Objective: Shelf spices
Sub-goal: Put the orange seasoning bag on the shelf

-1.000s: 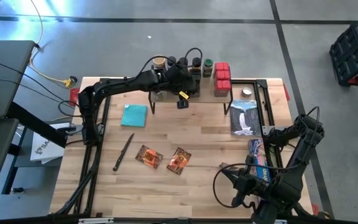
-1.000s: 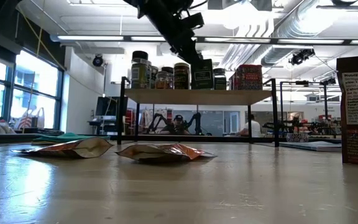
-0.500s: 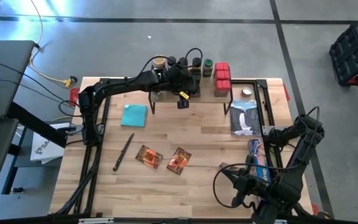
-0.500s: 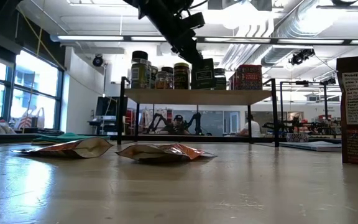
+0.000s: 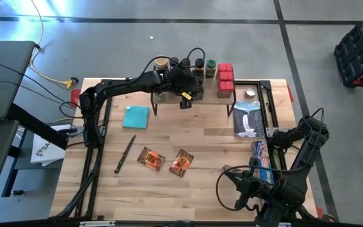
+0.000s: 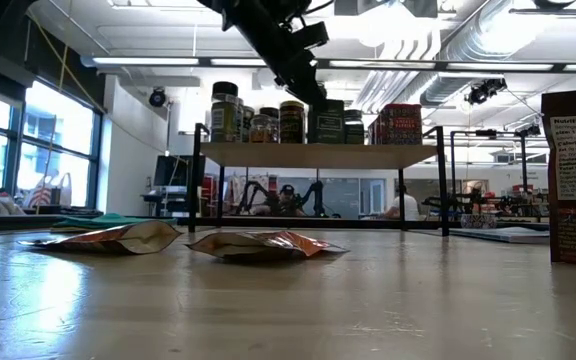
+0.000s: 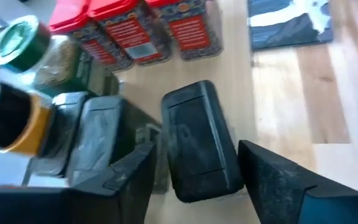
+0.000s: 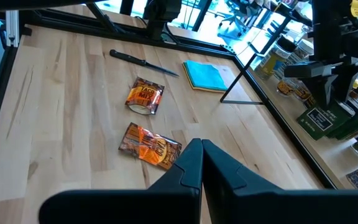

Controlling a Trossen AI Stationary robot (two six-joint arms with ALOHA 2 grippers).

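Little has shifted since a second ago: only the left pincer [image 7: 194,171] has spread its fingers, which now stand apart on either side of a dark tin [image 7: 197,140] it has just set on the shelf [image 5: 210,99], no longer clamping it.

Starting with the surface [image 5: 213,151], most of the job looks done. The shelf stands at the far edge and already carries a row of spices: round jars [image 5: 198,64] with black, tan and green lids, red boxes [image 5: 225,74] and dark tins. In the low view that row [image 6: 308,120] fills much of the shelf top.

Still waiting on the surface are two orange packets [image 5: 150,158], lying near the middle beside each other, and possibly a small round tin [image 5: 251,93] near the shelf's right end. A teal cloth [image 5: 136,116], a knife [image 5: 125,154] and a dark pouch [image 5: 247,118] also lie there.

The right pincer [image 8: 202,163] rests with fingers together at the near right corner, holding nothing.
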